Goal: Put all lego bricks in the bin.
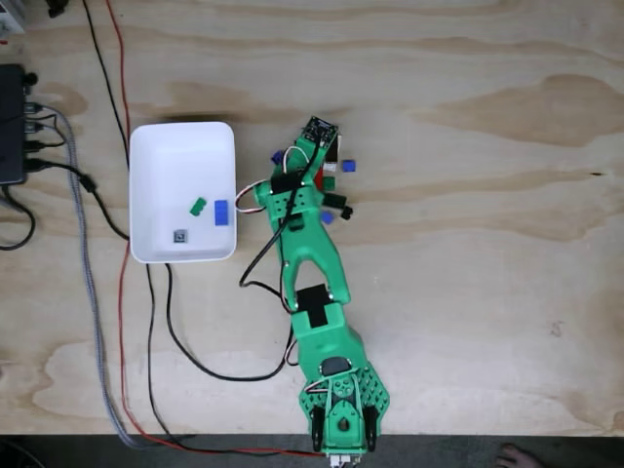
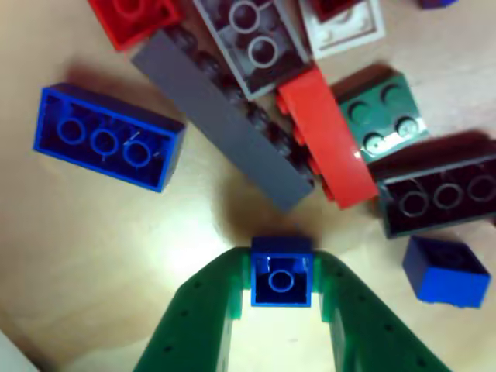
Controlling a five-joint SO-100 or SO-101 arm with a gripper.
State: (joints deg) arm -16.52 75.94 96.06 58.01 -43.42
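One white bin (image 1: pixel 156 146) is seen in the fixed view, with three bricks counted inside: one green (image 1: pixel 198 205), one blue (image 1: pixel 221 213), one grey (image 1: pixel 180 236). In the other view, twelve bricks (image 2: pixel 106 138) are counted.

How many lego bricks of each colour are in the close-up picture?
Blue: 4, the long one, the small one between the gripper fingers, one at the right, and one at the top right edge
Red: 3
Grey: 2
Green: 1
Black: 1
White: 1
Total: 12
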